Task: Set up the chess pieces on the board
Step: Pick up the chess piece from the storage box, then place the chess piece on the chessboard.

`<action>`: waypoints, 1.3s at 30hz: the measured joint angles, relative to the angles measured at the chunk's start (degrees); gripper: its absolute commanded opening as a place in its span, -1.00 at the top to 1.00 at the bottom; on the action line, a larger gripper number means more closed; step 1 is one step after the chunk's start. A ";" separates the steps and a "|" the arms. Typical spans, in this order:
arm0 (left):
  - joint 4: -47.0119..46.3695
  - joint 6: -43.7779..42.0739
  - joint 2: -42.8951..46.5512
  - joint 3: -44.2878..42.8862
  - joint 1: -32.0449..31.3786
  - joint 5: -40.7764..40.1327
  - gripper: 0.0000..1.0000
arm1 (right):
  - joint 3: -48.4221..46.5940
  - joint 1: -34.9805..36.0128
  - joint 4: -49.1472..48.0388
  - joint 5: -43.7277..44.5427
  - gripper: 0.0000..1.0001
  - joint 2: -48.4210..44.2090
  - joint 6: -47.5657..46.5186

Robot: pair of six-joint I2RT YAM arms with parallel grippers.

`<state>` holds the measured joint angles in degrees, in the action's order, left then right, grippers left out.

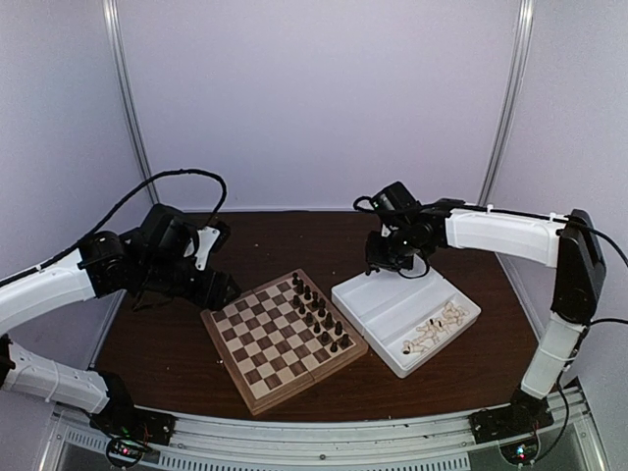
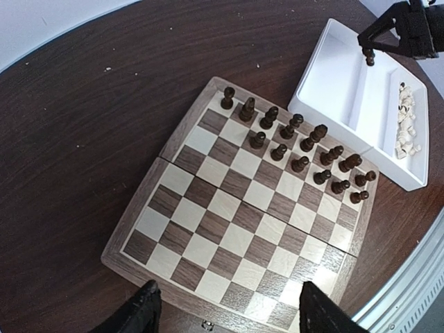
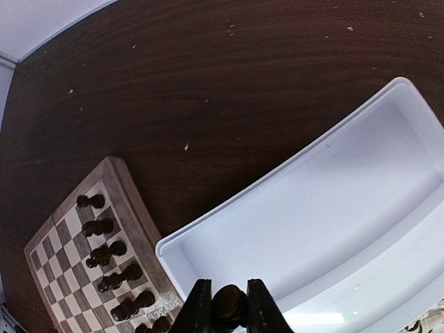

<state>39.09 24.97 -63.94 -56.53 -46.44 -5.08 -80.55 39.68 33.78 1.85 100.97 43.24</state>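
Right wrist: right gripper (image 3: 227, 313) clamped on dark chess piece (image 3: 227, 298) over tray (image 3: 333, 208); left gripper (image 2: 229, 312) apart by board (image 2: 236, 236).

The checkered board (image 1: 265, 353) lies flat and skewed on the worktop (image 1: 294, 240). Dark pieces (image 1: 319, 314) stand in two rows along its edge nearest the tray (image 1: 378, 294). One dark piece (image 3: 227, 302) is pinched in the right hand (image 3: 229, 310). Pale pieces (image 1: 435, 329) lie heaped in the tray.
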 measured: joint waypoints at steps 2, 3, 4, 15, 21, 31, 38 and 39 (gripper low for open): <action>0.00 0.33 0.37 0.20 0.00 0.02 -0.36 | 0.61 2.01 -0.96 -1.44 0.60 -0.11 -2.01; 0.02 0.50 0.68 0.37 0.00 0.02 -0.36 | 0.76 3.26 -1.29 -2.03 0.60 -0.11 -2.95; 0.02 0.70 0.98 0.59 0.00 0.02 -0.37 | 0.92 4.74 -1.77 -2.99 0.60 -0.11 -3.93; 2.64 4.13 4.31 3.32 0.33 -0.70 -0.36 | -2.47 21.29 -5.38 -8.13 0.56 4.24 -8.85; 3.89 5.99 5.92 4.81 0.66 -2.05 -0.38 | -8.11 28.13 -3.85 -7.04 0.53 11.52 -10.43; 5.99 8.02 7.91 6.78 1.07 -3.08 -0.37 | -14.99 30.60 -0.13 -2.58 0.43 20.37 -12.48; 6.01 9.05 8.90 8.24 1.07 -2.93 -0.37 | -15.69 30.67 0.48 -0.81 0.35 21.38 -13.60; 6.01 9.29 9.07 8.68 1.07 -2.69 -0.37 | -15.67 30.69 0.46 -0.61 0.35 21.31 -13.88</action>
<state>45.10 34.26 -54.87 -47.86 -45.36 -7.77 -96.23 70.37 34.24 1.23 122.28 29.36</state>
